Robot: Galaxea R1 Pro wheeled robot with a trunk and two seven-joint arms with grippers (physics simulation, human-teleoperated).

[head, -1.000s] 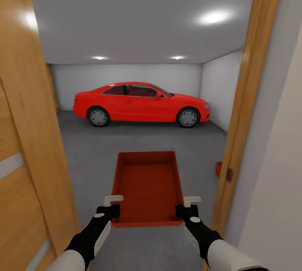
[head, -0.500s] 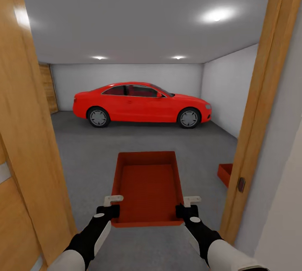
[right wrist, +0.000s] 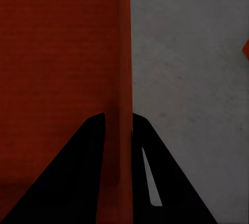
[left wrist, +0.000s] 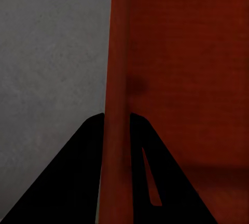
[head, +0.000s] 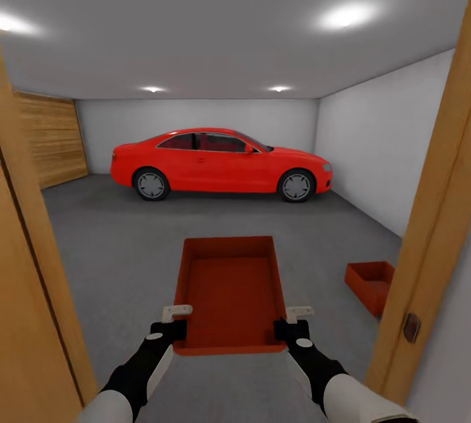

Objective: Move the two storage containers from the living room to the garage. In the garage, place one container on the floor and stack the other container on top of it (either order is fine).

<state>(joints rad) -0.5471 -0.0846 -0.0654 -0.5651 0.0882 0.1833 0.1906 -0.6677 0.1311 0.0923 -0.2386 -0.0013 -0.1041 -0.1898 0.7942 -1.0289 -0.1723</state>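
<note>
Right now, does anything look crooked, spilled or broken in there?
Nothing stands out. The carried container sits level, both grippers clamped on its side walls. The second container rests upright on the garage floor.

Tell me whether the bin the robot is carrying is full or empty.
Empty. The head view looks straight into the carried bin and shows only its bare ribbed bottom. It is held level, open side up, over the grey floor.

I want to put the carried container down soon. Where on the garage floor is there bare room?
The grey floor lies bare between the held container and the red car, and leftward to the wooden wall. It is tighter on the right, where the second container sits by the door frame.
</note>
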